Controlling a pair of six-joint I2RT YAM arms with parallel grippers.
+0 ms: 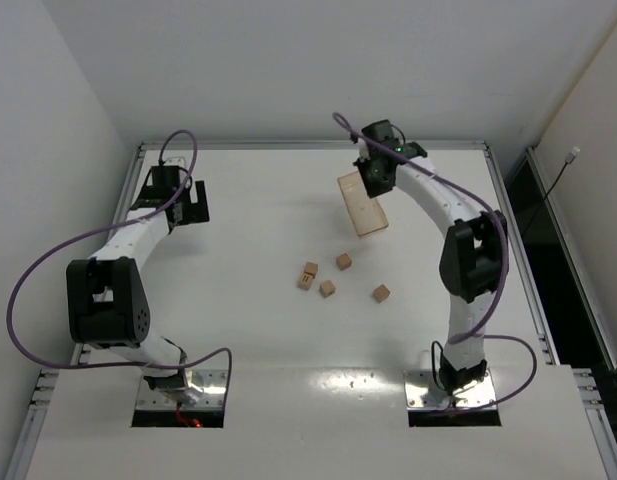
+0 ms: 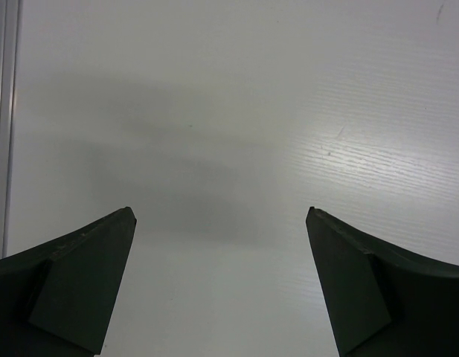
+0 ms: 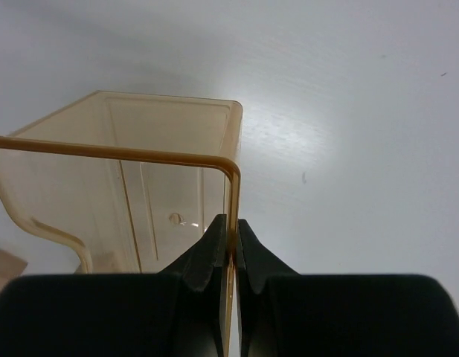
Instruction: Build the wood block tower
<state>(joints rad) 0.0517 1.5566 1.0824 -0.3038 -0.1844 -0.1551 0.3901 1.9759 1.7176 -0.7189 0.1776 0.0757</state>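
Wood blocks (image 1: 328, 288): small tan cubes scattered on table (image 1: 248, 320), two touching.

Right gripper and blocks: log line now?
right gripper: shut on amber container | left gripper: open, empty | wood blocks: scattered, no tower

Five small tan wood blocks (image 1: 344, 261) lie near the middle of the white worktop (image 1: 248, 330): three single cubes and what looks like a touching pair. One translucent amber bin (image 1: 362, 205). Two white arms (image 1: 128, 245), each with one black gripper: left gripper (image 2: 222, 217), right gripper (image 3: 230, 227).
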